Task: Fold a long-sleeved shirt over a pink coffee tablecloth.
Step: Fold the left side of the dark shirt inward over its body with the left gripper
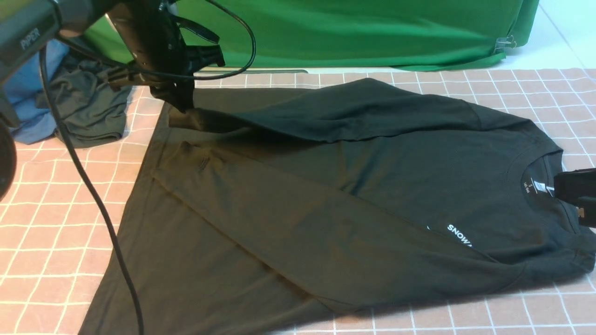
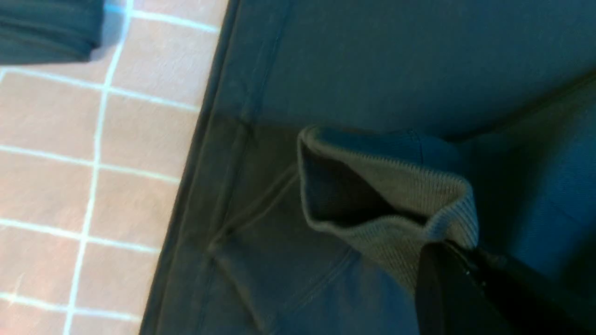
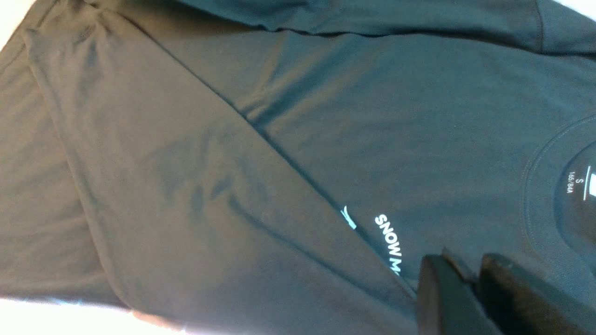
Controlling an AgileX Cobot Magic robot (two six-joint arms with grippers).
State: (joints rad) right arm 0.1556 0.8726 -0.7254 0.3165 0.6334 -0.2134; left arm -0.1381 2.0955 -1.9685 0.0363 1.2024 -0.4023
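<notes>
The black long-sleeved shirt [image 1: 326, 186] lies flat on the pink coffee tablecloth [image 1: 46, 209], collar to the right, with its white neck label [image 1: 538, 186] and "SNOW" print [image 1: 458, 234] showing. One sleeve lies folded diagonally across the body. The far sleeve stretches leftward along the top. My left gripper [image 1: 184, 109] is shut on that sleeve's ribbed cuff [image 2: 396, 195], held just above the hem corner. My right gripper [image 1: 570, 197] hovers by the collar, and its jaws [image 3: 468, 270] stand slightly open over the chest with nothing between them.
A dark grey-green garment [image 1: 88, 107] and a blue garment [image 1: 28, 93] lie bunched at the far left. The green backdrop cloth [image 1: 349, 32] hangs behind. A black cable [image 1: 93, 195] trails from my left arm across the cloth's left side.
</notes>
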